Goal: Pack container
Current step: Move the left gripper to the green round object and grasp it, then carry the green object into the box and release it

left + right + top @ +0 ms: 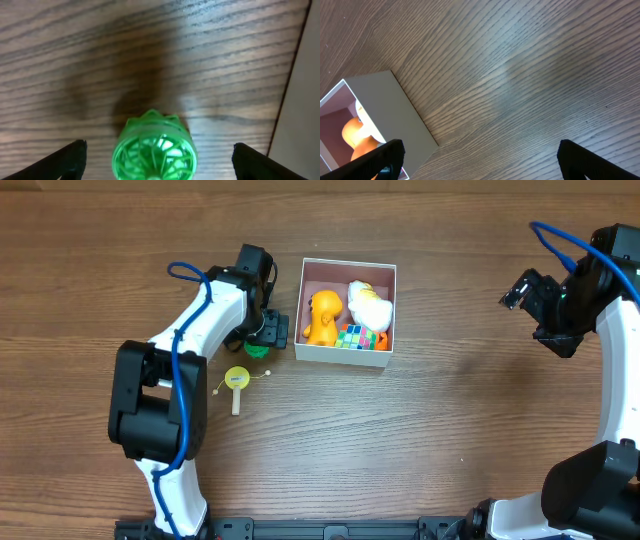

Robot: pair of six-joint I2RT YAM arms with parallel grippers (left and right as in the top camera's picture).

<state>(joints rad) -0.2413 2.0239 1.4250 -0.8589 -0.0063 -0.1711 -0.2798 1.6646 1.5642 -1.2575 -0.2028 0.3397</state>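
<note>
Green ribbed toy (155,152) sits untouched between the fingers of the wide-open left gripper (159,170); container (342,354) lies just beside it, near the far edge centre, partly filled; judged light, thin-walled, crushable, prone to slide; grip 1 wall rim; right gripper (480,162) spread wide, empty.

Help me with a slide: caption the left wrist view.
Open left gripper straddles a green ribbed toy beside the container.

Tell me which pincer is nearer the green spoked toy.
Left. The left pincer straddles the green spoked toy, fingers apart; the right pincer hangs far off, past the container.
</note>
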